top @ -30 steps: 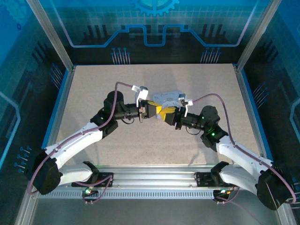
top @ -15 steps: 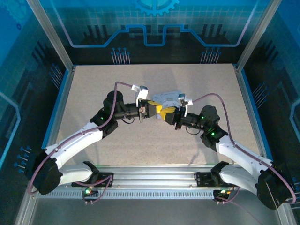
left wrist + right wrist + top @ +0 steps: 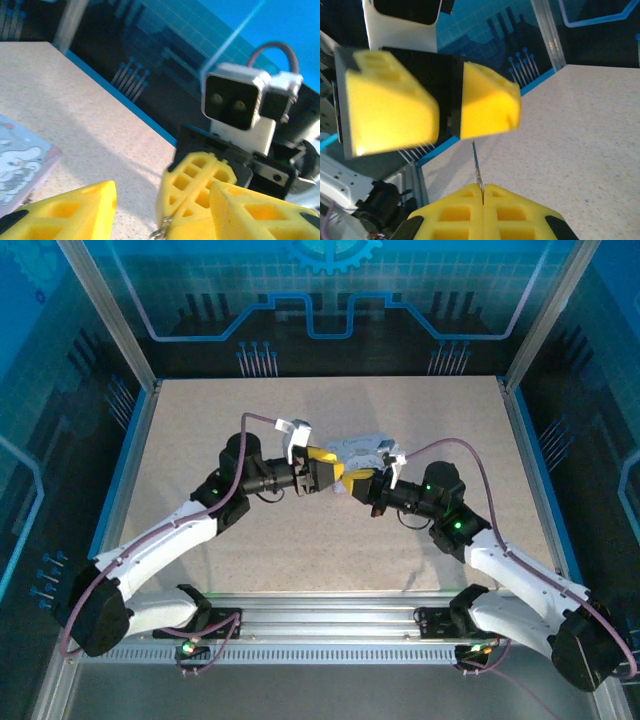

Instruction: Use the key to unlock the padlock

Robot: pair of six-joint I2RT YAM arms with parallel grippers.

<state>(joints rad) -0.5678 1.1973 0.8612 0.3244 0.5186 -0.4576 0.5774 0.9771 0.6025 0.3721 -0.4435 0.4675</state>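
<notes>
left arm comes in from the near left corner of the bench (image 3: 200, 420), and the left gripper (image 3: 326, 472) hangs over the middle of the bench, yellow fingers spread apart. facing it, tip to tip and very close, is the right gripper (image 3: 482, 193), its fingers pressed together, pinching the key (image 3: 476, 162). the key is a thin dark sliver standing out of the seam between those fingers and pointing at the gap in the left gripper. whether it touches, i cannot tell. a small metal loop (image 3: 161, 233) hangs at the right fingertips. just behind both grippers, toward the far edge, the pastel tin (image 3: 20, 165) lies flat on the bench.
</notes>
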